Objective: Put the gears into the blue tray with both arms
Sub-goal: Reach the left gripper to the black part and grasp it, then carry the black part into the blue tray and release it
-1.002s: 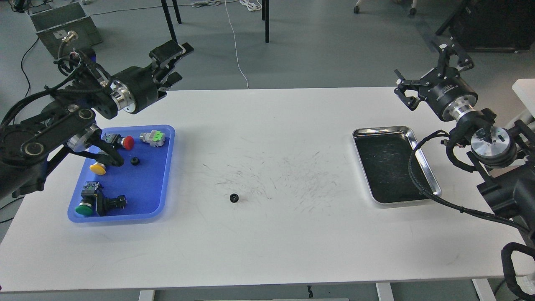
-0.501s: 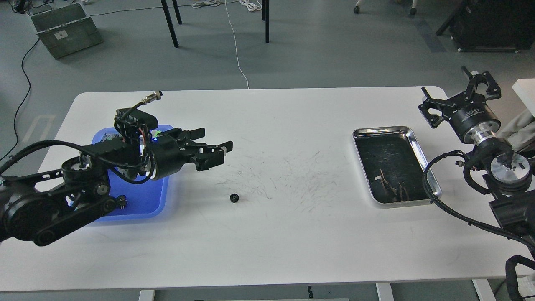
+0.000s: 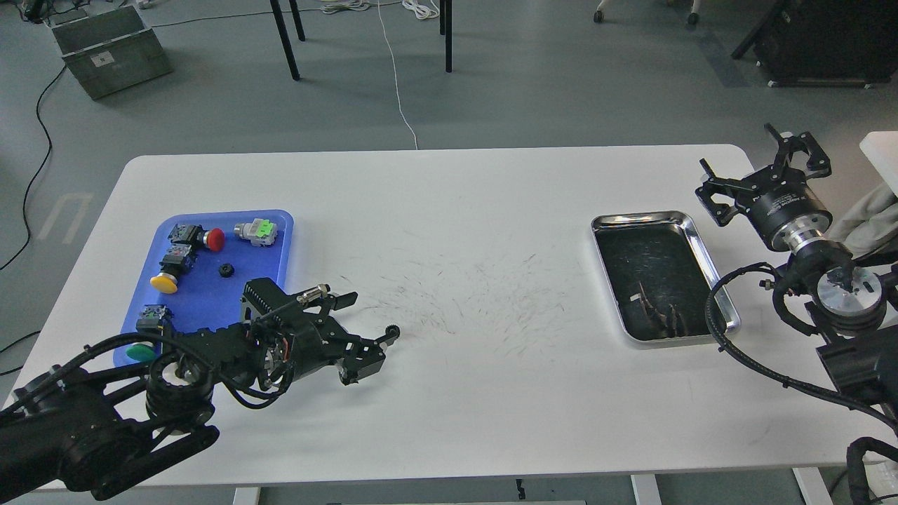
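One small black gear point(image 3: 225, 271) lies inside the blue tray point(image 3: 266, 308) at the table's left. A second gear point(image 3: 394, 330) lies on the white table right of the tray, touching the tip of one finger of my left gripper point(image 3: 368, 337). That gripper hangs low over the table beside the tray's front right corner, pointing right, open, its fingers spread and holding nothing. My right gripper point(image 3: 761, 172) is raised at the far right beyond the steel tray, open and empty.
In the blue tray are red point(image 3: 215, 239), yellow point(image 3: 163, 283) and green point(image 3: 141, 352) push buttons and a grey block with a green top point(image 3: 257, 231). A shiny steel tray point(image 3: 696, 235) with a dark floor sits at the right. My left forearm covers the tray's front edge.
My left arm swung from above the blue tray down and forward, so its gripper now sits low at the loose gear. The right gripper shifted slightly down; the tray's contents are uncovered again.
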Tool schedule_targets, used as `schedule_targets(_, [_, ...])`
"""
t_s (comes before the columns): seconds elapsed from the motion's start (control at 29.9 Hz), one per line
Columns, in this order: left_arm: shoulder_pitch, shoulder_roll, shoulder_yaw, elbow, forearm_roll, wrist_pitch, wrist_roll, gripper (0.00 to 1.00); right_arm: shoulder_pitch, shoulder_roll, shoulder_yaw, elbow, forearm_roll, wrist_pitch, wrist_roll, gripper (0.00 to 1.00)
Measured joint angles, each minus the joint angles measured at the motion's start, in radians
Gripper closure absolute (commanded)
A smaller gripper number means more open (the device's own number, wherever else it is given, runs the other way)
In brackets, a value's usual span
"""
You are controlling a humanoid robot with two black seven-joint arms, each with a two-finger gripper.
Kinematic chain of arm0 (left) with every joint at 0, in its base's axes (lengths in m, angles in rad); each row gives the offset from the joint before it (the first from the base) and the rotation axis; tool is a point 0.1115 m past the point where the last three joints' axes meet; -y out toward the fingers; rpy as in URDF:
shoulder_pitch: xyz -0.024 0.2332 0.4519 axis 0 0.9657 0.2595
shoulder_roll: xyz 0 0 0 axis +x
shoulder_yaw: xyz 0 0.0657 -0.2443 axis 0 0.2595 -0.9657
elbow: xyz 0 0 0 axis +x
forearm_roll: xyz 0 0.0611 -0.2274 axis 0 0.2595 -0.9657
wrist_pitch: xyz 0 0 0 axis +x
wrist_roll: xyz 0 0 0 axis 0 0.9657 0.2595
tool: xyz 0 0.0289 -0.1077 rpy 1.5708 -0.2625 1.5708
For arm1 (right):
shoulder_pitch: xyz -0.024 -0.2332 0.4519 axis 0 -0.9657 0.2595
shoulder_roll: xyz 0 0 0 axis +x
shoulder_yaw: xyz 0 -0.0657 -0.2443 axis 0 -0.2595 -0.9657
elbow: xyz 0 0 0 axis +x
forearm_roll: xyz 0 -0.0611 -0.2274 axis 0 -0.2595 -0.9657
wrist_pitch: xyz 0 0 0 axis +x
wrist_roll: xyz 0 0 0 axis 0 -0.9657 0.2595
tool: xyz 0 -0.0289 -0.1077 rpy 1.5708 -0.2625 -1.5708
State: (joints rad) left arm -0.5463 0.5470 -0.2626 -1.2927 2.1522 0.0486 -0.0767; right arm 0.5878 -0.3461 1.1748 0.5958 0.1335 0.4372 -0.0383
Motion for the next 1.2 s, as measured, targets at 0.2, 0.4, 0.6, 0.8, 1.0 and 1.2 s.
schedule_targets(0.2, [0.007,-0.065,0.004,0.059,0.000,0.021,0.001,0.23,-0.010,0.002,-0.001,0.002,0.000,-0.001,0.001,0.05])
schedule_targets(0.4, [0.023,-0.095,0.004,0.081,0.000,0.022,0.002,0.48,-0.011,0.003,-0.001,0.002,0.000,-0.001,0.002,0.05])
schedule_targets(0.6, [0.036,-0.097,0.003,0.084,0.028,0.022,0.012,0.87,-0.014,0.003,-0.001,0.000,-0.002,-0.002,0.003,0.05])
schedule_targets(0.8, [0.057,-0.098,-0.005,0.083,0.030,0.023,0.020,0.95,-0.014,0.003,-0.004,0.000,-0.002,-0.003,0.003,0.05])
schedule_targets(1.0, [0.053,-0.046,-0.034,0.059,0.029,0.019,0.017,0.95,-0.014,0.003,-0.006,0.003,-0.002,-0.003,0.003,0.05])
schedule_targets(1.2, [-0.039,0.119,-0.116,-0.060,-0.074,0.012,0.013,0.94,-0.010,0.003,-0.029,0.007,-0.002,-0.006,0.003,0.05])
